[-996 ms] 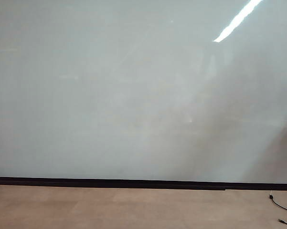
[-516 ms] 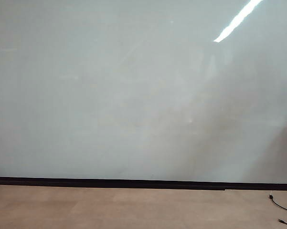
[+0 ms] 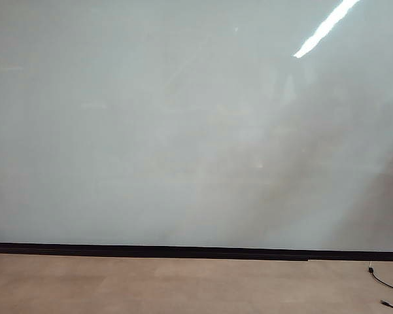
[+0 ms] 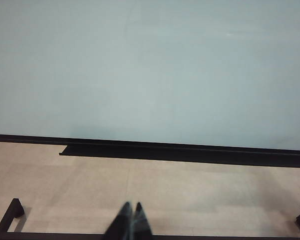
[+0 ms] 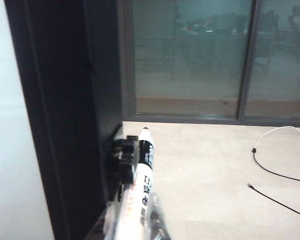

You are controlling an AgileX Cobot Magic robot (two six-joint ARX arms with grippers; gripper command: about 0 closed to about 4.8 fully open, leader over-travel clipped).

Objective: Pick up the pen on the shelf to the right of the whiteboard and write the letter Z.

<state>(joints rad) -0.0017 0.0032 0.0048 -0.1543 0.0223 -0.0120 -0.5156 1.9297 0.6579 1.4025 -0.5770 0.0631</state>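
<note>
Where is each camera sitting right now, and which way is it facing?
Exterior view: off the arms, facing the whiteboard head-on, floor below; no arm shows.
Left wrist view: low on the left arm, facing the board's black lower edge; the left gripper shows, shut, empty.
Right wrist view: on the right arm beside the board's dark side frame, facing glass doors; the right gripper shows, shut on the pen.
Shared: exterior and left wrist both show the whiteboard and floor.

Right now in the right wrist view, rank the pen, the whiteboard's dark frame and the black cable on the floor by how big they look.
1. Dark frame beside the whiteboard: largest.
2. The pen, shut in the right gripper: nearness inflates it.
3. Black cable: thinnest, though long and farther off.
</note>
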